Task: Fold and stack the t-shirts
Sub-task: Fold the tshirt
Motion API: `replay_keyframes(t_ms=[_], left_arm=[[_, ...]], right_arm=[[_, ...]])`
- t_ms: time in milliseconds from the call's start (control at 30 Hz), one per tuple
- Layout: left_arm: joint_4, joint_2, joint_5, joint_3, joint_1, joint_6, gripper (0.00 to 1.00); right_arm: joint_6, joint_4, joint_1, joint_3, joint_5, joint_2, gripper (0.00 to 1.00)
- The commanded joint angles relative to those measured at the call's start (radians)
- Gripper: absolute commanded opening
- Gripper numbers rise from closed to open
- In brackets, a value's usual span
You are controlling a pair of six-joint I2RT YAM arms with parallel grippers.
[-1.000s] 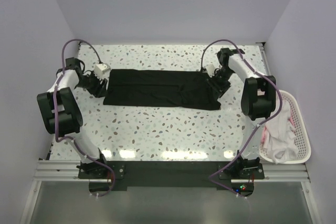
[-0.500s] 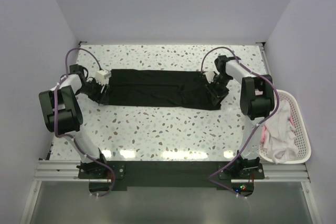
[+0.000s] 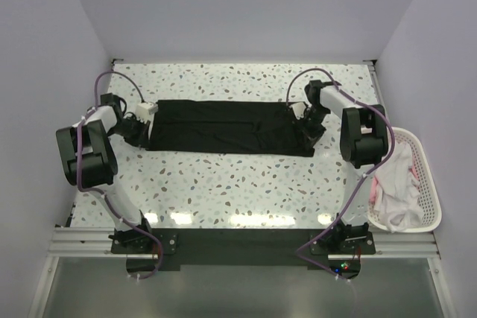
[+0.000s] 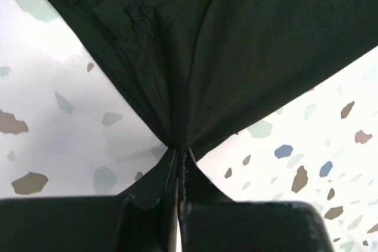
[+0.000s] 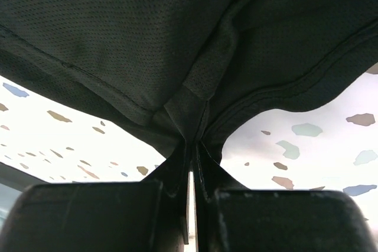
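Note:
A black t-shirt (image 3: 227, 126) lies as a long folded band across the far half of the speckled table. My left gripper (image 3: 141, 129) sits at its left end, shut on a pinch of the black cloth; the left wrist view shows the t-shirt (image 4: 236, 45) bunching into my gripper (image 4: 181, 149). At the band's right end my right gripper (image 3: 303, 121) is likewise shut on the fabric, with the t-shirt (image 5: 147, 33) gathered into my gripper (image 5: 193, 141) in the right wrist view. More t-shirts (image 3: 395, 188), white and pink, are heaped in the basket.
A white slatted basket (image 3: 431, 184) stands off the table's right edge. White walls close in the table on the left, far and right sides. Bare speckled tabletop (image 3: 238, 184) lies between the black shirt and the arm bases.
Both grippers have moved in onto the ends of the black shirt and closed on the cloth; a second ago they stood open beside it.

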Motion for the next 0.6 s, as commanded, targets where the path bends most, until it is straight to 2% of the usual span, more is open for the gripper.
replay_keyframes(t_ms=[0,133,167,200,267,300,367,467,500,567], left_arm=[[-0.052,-0.051,-0.064,-0.030,0.001,0.023,0.00],[-0.073,-0.112,-0.058,-0.059,0.001,0.058,0.01],[-0.073,-0.123,-0.032,-0.060,0.001,0.064,0.08],[-0.072,-0.135,-0.014,-0.058,0.001,0.069,0.16],[-0.070,-0.178,0.061,-0.038,0.000,0.084,0.35],[-0.070,-0.206,0.089,-0.024,-0.007,0.086,0.39],[-0.060,-0.233,0.156,0.023,-0.023,0.075,0.44],[-0.002,-0.279,0.196,0.063,-0.123,0.017,0.46],[0.026,-0.299,0.206,0.057,-0.199,-0.005,0.47],[0.159,-0.312,0.221,0.037,-0.284,-0.150,0.49]], right_arm=[[-0.031,-0.038,-0.008,-0.007,0.049,-0.043,0.00],[-0.041,-0.064,-0.008,-0.048,0.031,-0.108,0.00],[-0.041,-0.079,-0.009,-0.050,0.012,-0.115,0.01],[-0.034,-0.085,-0.009,-0.048,-0.003,-0.120,0.17],[-0.027,-0.104,-0.009,-0.027,-0.021,-0.145,0.30],[-0.016,-0.110,-0.014,-0.015,-0.047,-0.152,0.35],[-0.005,-0.133,-0.023,0.028,-0.081,-0.180,0.36],[0.022,-0.138,-0.036,0.061,-0.156,-0.212,0.37],[0.041,-0.133,-0.036,0.062,-0.172,-0.217,0.36],[0.064,-0.125,-0.034,0.059,-0.239,-0.205,0.36]])
